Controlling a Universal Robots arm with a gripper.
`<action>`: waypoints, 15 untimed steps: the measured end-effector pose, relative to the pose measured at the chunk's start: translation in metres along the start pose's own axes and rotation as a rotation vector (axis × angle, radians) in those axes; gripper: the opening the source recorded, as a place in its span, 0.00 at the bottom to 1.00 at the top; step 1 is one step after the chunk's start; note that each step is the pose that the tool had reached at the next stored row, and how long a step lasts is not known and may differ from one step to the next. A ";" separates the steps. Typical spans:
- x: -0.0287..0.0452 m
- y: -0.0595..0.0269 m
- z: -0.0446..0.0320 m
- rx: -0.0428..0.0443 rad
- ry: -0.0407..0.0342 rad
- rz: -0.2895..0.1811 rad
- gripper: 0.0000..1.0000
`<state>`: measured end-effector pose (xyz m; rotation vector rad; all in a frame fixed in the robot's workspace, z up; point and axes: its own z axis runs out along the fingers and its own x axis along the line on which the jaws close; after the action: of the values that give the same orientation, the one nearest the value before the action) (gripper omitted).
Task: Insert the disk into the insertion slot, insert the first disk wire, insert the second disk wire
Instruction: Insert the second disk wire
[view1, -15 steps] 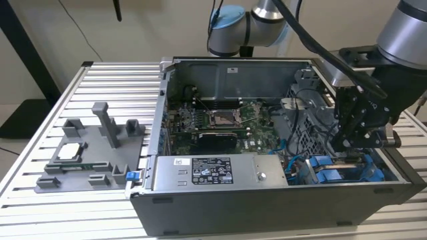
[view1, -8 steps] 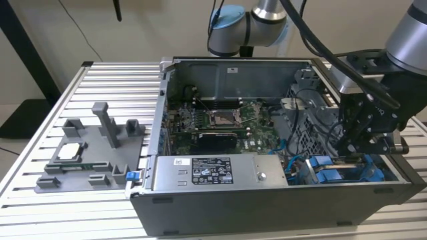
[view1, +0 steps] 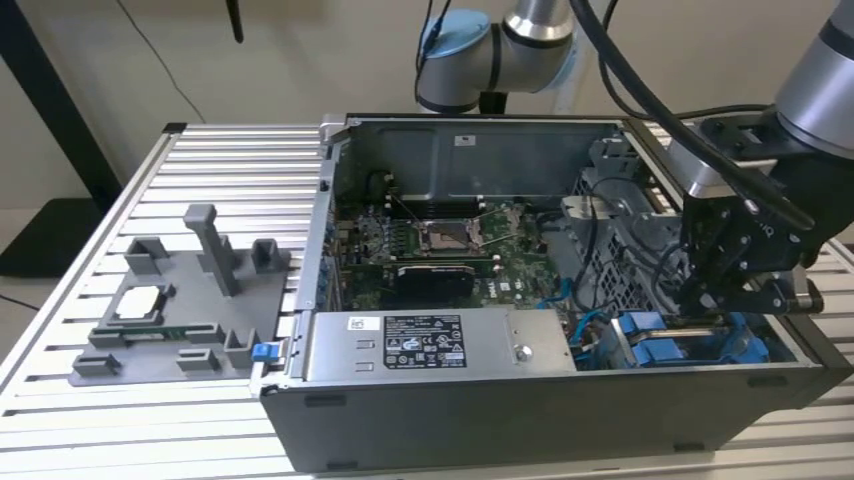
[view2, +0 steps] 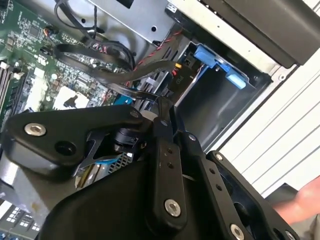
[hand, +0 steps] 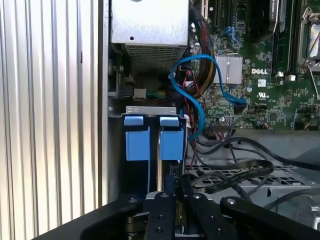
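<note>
Here the robot arm's black gripper (view1: 731, 300) is lowered into the open computer case (view1: 534, 400), at about 4 o'clock in the exterior view, directly over the blue plastic of the drive bay. Its fingers are closed, but whether on anything cannot be told; its own black body hides the tips in both wrist views.

Just beneath it, the first wrist view shows two bright blue carrier tabs (hand: 154, 137) side by side at the mouth of the insertion slot (hand: 150, 111), a grey metal bay by the case wall. A thin silvery edge runs between the tabs toward the gripper; this is likely the disk (hand: 159, 170) standing on edge in the slot, though how deeply it sits is hidden.

A blue data cable (hand: 192, 95) loops beside the bay, near black and red wires. Further out lie the green motherboard (view1: 447, 245) and the grey labelled power-supply box (view1: 427, 345) at 6 o'clock. The case stands on a ribbed metal bench (view1: 200, 180), with a grey parts fixture (view1: 180, 310) at 9 o'clock.

As a judgement, the disk is rigid, fairly heavy and shock-sensitive; its blue frame gives the safest hold, away from the label face and connectors
</note>
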<state>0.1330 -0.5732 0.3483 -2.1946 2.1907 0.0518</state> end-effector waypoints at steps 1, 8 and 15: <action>0.0000 -0.0001 0.0009 -0.0001 0.0000 -0.002 0.00; -0.0014 -0.0013 0.0043 -0.0008 -0.0002 -0.015 0.00; -0.0032 -0.0017 0.0057 -0.0008 0.0000 -0.016 0.00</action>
<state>0.1347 -0.5696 0.3428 -2.2123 2.1732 0.0523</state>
